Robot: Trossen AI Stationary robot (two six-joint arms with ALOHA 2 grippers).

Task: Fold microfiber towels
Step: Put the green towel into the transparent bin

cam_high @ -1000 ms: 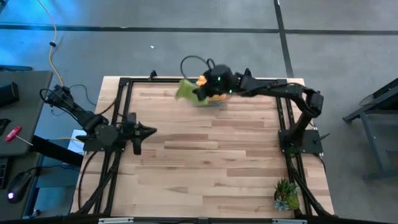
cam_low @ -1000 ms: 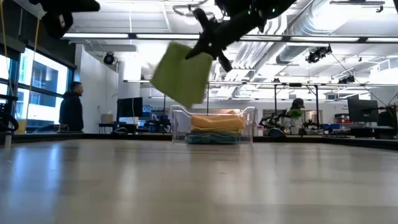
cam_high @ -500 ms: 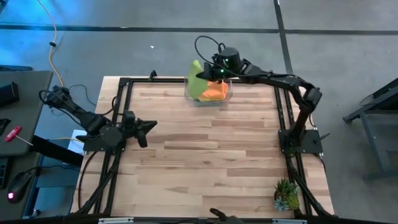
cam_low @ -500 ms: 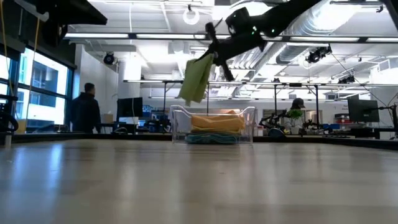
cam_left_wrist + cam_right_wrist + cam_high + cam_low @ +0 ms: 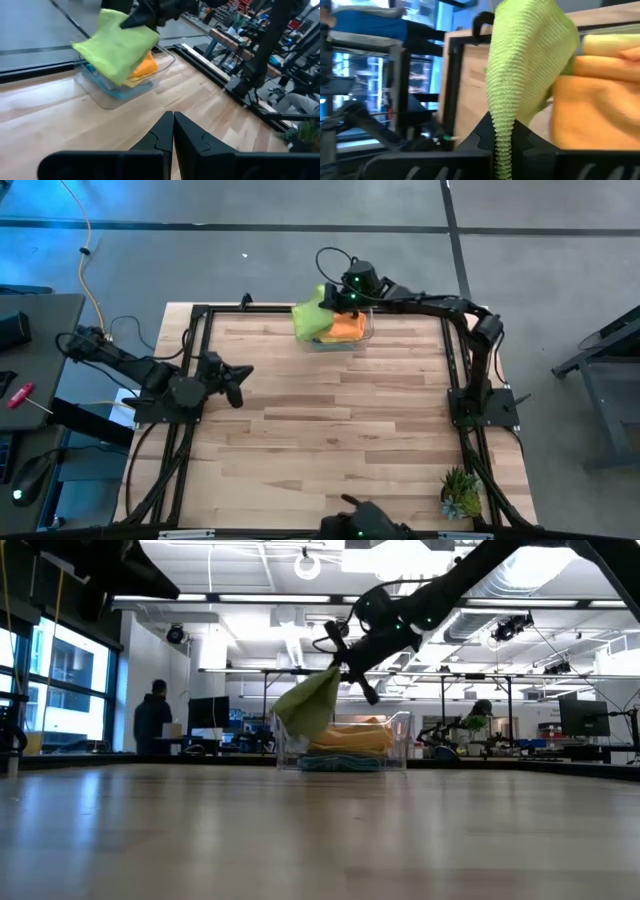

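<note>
- Holding the lime green towel (image 5: pixel 310 319) pinched by one edge, your right gripper (image 5: pixel 335 302) hangs over the clear bin (image 5: pixel 400 745) at the table's far edge.
- Lower it into the bin, let go.
- Left gripper (image 5: pixel 243 373), closed and empty, waits at left.

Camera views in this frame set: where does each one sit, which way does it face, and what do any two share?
High view: overhead, straight down on the table; both arms show.
Low view: table-top height, level across; right end effector dangles the lime green towel by the clear bin.
Left wrist view: behind the shut left end effector, facing the bin.
Right wrist view: looks past its fingers, shut on the towel.
All four share the lime green towel.
</note>
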